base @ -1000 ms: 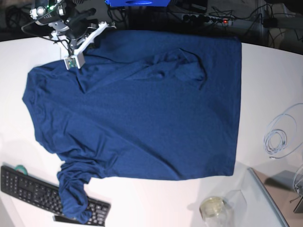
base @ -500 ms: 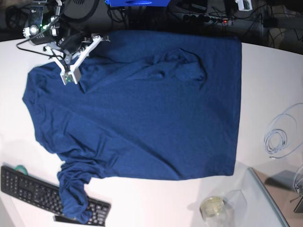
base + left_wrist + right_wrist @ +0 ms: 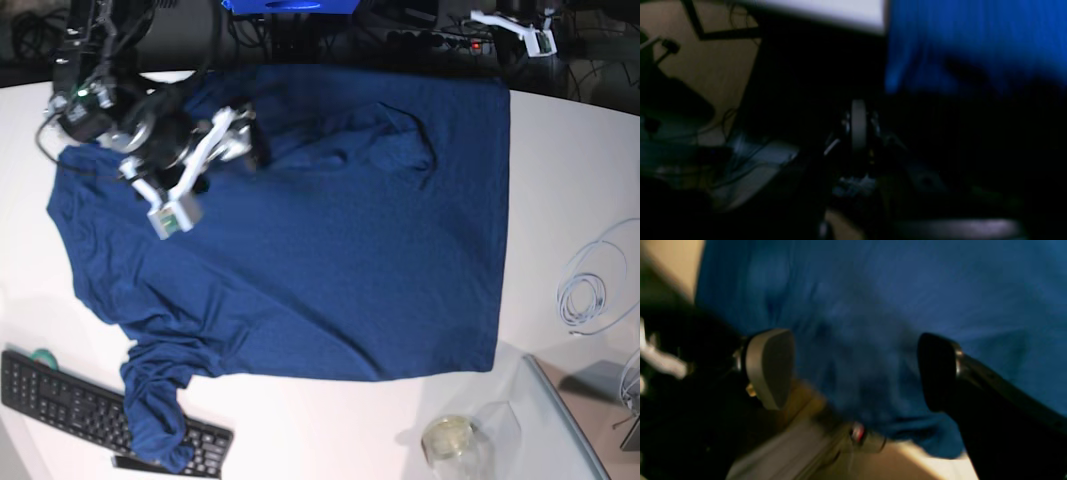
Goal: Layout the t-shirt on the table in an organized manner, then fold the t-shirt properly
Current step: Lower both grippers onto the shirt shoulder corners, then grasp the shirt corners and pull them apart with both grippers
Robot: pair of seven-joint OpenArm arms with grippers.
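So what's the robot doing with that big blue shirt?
It is laying the t-shirt out flat on the table before folding it. The right gripper hovers over the shirt near one shoulder with its jaws wide open, holding nothing. The left gripper is shut, back at the table's far edge. One sleeve lies bunched over the keyboard.

Setting: robotics lab or research workspace. Evidence: wide smooth white tabletop [image 3: 560, 130] with curved edge, serving as a work surface; black computer keyboard [image 3: 70, 400] at its near corner; loose coil of thin white cable [image 3: 590, 290]; black power strip with a lit red switch [image 3: 440, 42] and tangled dark cords along the far edge; blue plastic bin [image 3: 290, 6] behind; white-and-black robot arm [image 3: 170, 145] with small green indicator lights mounted over the tabletop.
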